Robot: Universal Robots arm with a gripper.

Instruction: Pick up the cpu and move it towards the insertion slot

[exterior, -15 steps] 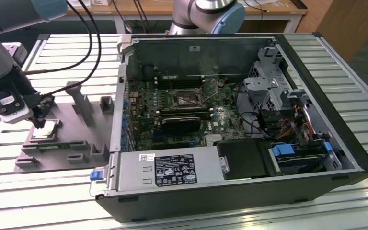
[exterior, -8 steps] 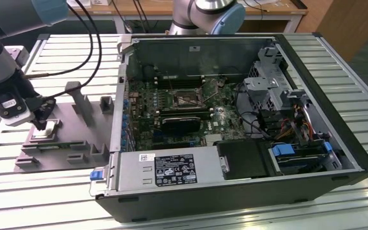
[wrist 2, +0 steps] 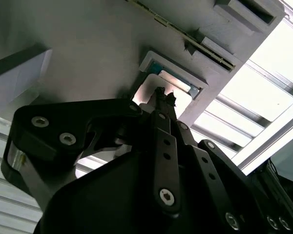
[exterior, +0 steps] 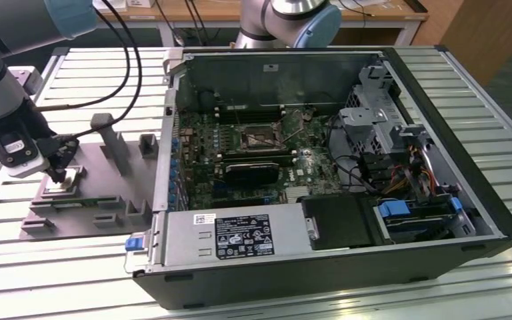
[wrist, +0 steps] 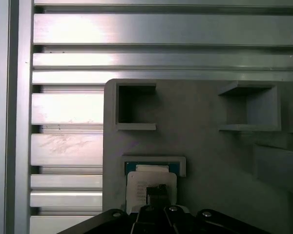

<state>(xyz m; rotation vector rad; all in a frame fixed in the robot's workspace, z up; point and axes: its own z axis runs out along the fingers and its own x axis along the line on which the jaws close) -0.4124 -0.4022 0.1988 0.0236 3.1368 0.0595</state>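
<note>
pincer [exterior: 58,176] down on cpu [wrist: 151,181], tips look together; grip on it unclear. cpu sits in pocket of grey fixture plate [exterior: 105,200], not yet lifted. insertion slot [exterior: 258,135] well apart inside computer case [exterior: 469,160], so whole carry is left. you have fixture posts [exterior: 112,140] and case wall between; open tabletop [exterior: 78,67] around plate.

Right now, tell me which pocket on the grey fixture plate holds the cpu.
The pocket directly under the gripper: the cpu sits in it, while the two square pockets beyond look empty.
</note>
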